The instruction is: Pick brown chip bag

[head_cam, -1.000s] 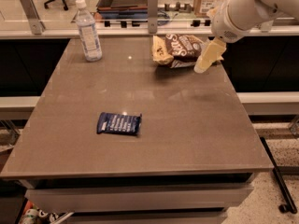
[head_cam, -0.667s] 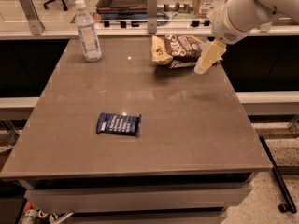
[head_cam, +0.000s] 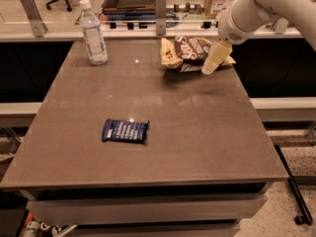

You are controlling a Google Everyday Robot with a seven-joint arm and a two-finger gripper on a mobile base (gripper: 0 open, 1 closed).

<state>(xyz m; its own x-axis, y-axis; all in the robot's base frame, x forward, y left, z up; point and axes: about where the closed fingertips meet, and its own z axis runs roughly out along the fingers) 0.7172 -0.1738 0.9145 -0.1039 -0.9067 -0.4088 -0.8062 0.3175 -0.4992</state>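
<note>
The brown chip bag (head_cam: 186, 52) lies crinkled at the table's far right, with a dark brown centre, white lettering and tan-yellow ends. My gripper (head_cam: 213, 61) hangs from the white arm at the upper right. Its pale fingers point down over the bag's right end and hide part of it. Whether they touch the bag does not show.
A clear water bottle (head_cam: 93, 33) stands at the table's far left. A small flat dark blue packet (head_cam: 125, 131) lies left of the middle. The brown table (head_cam: 197, 132) has a counter with boxes and posts behind it. The floor lies to the right.
</note>
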